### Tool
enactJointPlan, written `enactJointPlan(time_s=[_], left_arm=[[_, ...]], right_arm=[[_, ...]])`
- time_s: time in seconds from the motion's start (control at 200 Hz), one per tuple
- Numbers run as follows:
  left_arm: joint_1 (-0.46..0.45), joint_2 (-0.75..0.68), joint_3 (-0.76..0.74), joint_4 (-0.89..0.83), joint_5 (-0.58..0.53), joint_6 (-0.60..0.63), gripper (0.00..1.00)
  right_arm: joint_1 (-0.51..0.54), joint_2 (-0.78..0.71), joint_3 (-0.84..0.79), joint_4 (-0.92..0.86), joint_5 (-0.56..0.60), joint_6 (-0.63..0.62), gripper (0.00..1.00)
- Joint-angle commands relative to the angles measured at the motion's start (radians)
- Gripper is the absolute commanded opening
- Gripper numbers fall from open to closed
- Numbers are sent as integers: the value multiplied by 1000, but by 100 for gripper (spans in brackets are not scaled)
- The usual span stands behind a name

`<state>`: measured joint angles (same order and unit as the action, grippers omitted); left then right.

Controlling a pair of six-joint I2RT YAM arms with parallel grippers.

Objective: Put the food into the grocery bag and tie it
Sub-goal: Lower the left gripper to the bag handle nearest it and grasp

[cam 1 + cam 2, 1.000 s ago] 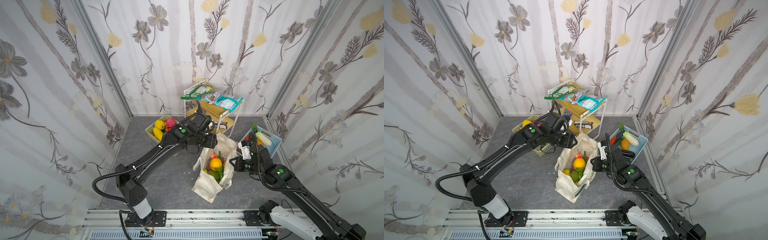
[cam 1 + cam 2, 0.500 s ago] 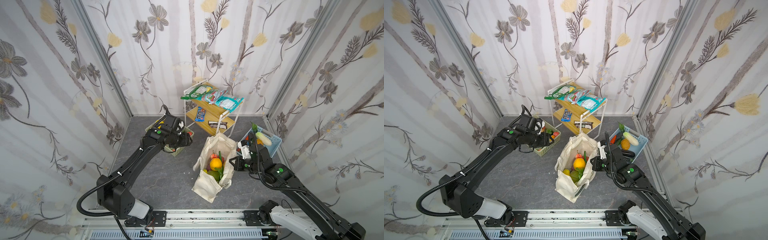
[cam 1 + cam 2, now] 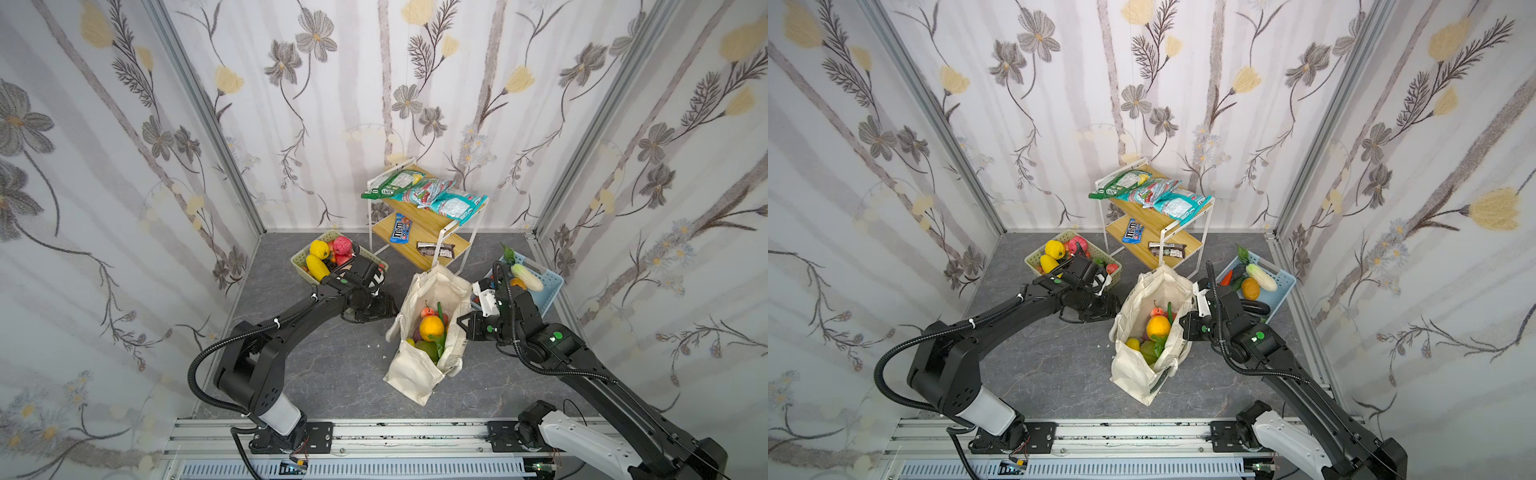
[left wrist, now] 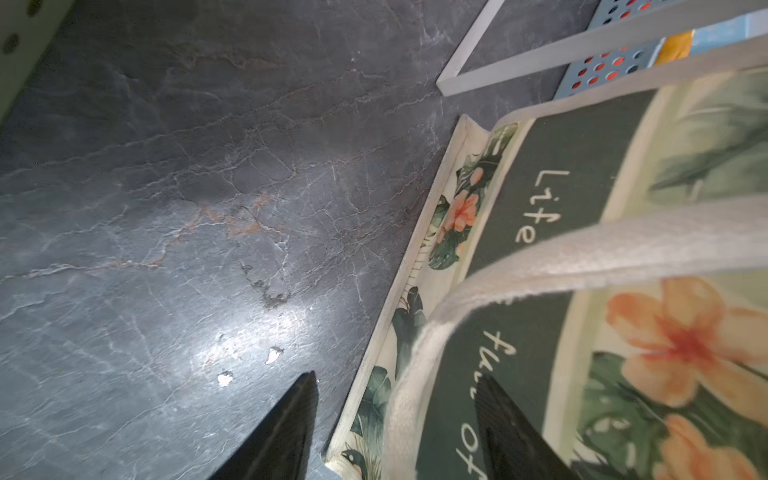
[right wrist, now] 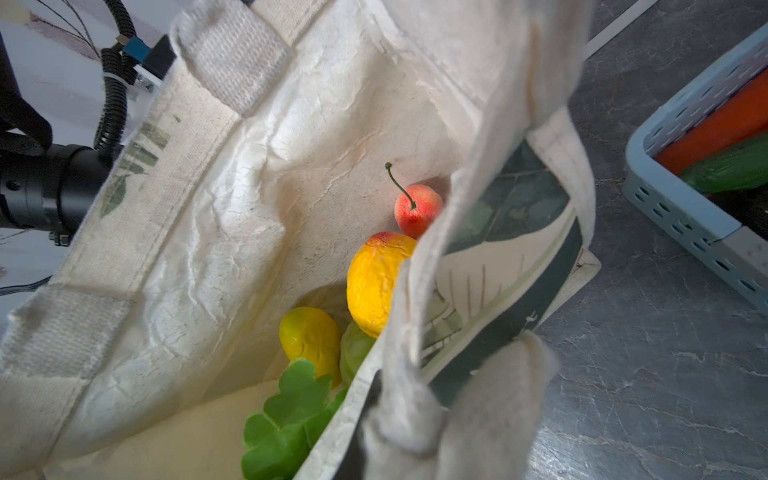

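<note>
2 dark fingers (image 4: 291, 428) of the left tool (image 4: 395, 376) are set apart at a middling width, and nothing is held. The near white woven rope handle (image 4: 582, 249) is seen between them in the left wrist view. Its long axis crosses the gap rather than running along it. Whether either finger touches the rope cannot be told. The coming move is judged to turn on this: with the handle bracketed, only a closing would be needed, and the left arm is the nearer one.

In both top views that tool is placed just beside the left wall of the cream canvas grocery bag (image 3: 415, 365). The bag stands upright and open on the dark grey stone-patterned worktop (image 3: 332, 365), between the 2 arms. The right tool (image 3: 463, 324) is shut, apparently on the bag's opposite rim, though its fingers are hidden.

Counted: 1 bag, 2 handles, 2 tools. Inside the bag 4 pieces of toy food are made out:
- 1 red stemmed fruit (image 5: 415, 208)
- 1 orange-yellow fruit (image 5: 374, 286)
- 1 yellow fruit (image 5: 309, 336)
- 1 pale green piece (image 5: 355, 349)

1 green leaf sprig (image 5: 286, 415) lies with them.

At least 3 pieces lie in 1 pale green lattice basket (image 3: 297, 262) behind the left arm. At least 4 lie in 1 light blue lattice basket (image 3: 1283, 299) beside the right arm. Behind the bag, 1 white-framed wooden shelf rack (image 3: 411, 206) of 2 tiers carries 3 shiny packets (image 3: 428, 192) above and 2 wrapped bars (image 3: 400, 228) below.
</note>
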<state>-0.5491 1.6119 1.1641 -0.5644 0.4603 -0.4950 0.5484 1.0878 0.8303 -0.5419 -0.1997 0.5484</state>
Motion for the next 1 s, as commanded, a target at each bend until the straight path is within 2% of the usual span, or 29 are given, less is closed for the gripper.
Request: enactJointPlan(time_s=[0.0,0.295,0.609,0.704,0.819,0.909,0.994], left_arm=[[-7,23,-16,59,24,-16,60],[-54,76,-26,93,69,-28,58],[-78,123,-52,128,80,-68,49],[-78,121,-59,142,86,-92,42],[-78,101,-57,149,76,-114,25],[-74,79,-45,134,56,-122,21],[-67,57,-40,129,44,-130,12]], right_arm=[[-1,6,10,7,11,-6,9],[-2,9,5,9,15,3,9],[-1,14,2,16,16,4,9],[-2,14,-3,15,20,5,8],[-1,13,-10,16,21,5,8],[-1,9,-15,17,22,5,9],[-1,5,-18,18,24,5,8]])
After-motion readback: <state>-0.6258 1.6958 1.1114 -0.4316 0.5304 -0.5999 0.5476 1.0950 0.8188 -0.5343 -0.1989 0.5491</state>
